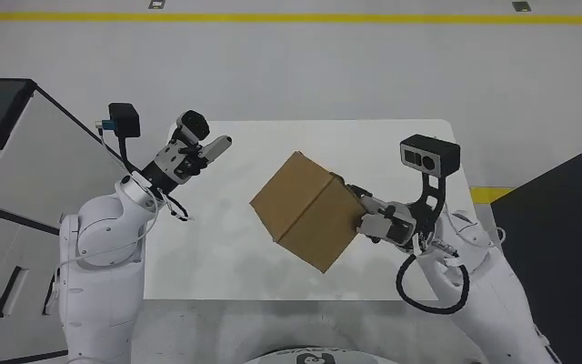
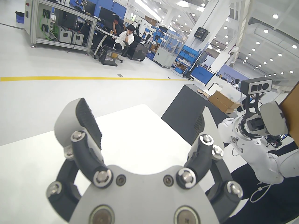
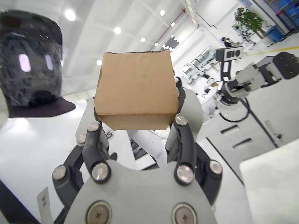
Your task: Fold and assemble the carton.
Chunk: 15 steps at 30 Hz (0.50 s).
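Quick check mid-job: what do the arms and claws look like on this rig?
Both arms have white rounded shells. The left claw and right claw each have grey plates, silver screws, black linkages and black ribbed pads. A black cable loops at the right wrist.

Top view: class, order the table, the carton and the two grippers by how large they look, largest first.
1. table.
2. carton, raised nearer the camera, so perhaps flattered.
3. left gripper and right gripper: about alike; the carton hides part of the right one, so no ranking.
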Each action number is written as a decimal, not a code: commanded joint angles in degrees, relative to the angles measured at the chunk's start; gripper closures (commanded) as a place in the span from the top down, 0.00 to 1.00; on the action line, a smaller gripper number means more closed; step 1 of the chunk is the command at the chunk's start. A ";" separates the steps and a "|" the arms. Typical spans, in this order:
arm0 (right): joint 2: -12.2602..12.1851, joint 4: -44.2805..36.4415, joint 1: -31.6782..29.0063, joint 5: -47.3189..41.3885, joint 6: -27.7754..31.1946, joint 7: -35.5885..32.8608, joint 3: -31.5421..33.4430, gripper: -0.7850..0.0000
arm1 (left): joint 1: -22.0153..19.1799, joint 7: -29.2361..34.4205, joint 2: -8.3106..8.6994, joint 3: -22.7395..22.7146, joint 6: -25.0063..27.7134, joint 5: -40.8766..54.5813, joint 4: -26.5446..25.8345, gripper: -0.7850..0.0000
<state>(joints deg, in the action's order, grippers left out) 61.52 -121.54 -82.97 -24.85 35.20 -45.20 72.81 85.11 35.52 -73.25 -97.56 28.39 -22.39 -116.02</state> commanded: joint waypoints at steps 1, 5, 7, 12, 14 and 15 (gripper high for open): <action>-0.37 -0.99 -1.10 4.05 1.34 -1.32 3.24 0.00 | 0.00 0.00 0.00 0.00 0.00 0.00 0.00 1.00; -0.97 -3.41 -3.87 9.83 4.96 -2.23 9.23 0.00 | 0.00 0.00 0.00 0.00 0.00 0.00 0.00 1.00; -1.16 -4.01 -5.37 11.33 6.87 -1.37 12.28 0.00 | 0.00 0.00 0.00 0.00 0.00 0.00 0.00 1.00; -1.34 -4.26 -8.10 13.23 11.28 0.80 17.02 0.00 | 0.00 0.00 0.00 0.00 0.00 0.00 0.00 1.00; -1.34 -4.26 -8.10 13.23 11.28 0.80 17.02 0.00 | 0.00 0.00 0.00 0.00 0.00 0.00 0.00 1.00; -1.34 -4.26 -8.10 13.23 11.28 0.80 17.02 0.00 | 0.00 0.00 0.00 0.00 0.00 0.00 0.00 1.00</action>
<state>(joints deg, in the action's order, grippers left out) 60.18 -125.80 -91.10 -11.59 46.54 -44.36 89.88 85.11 35.52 -73.25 -97.56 28.39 -22.39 -116.02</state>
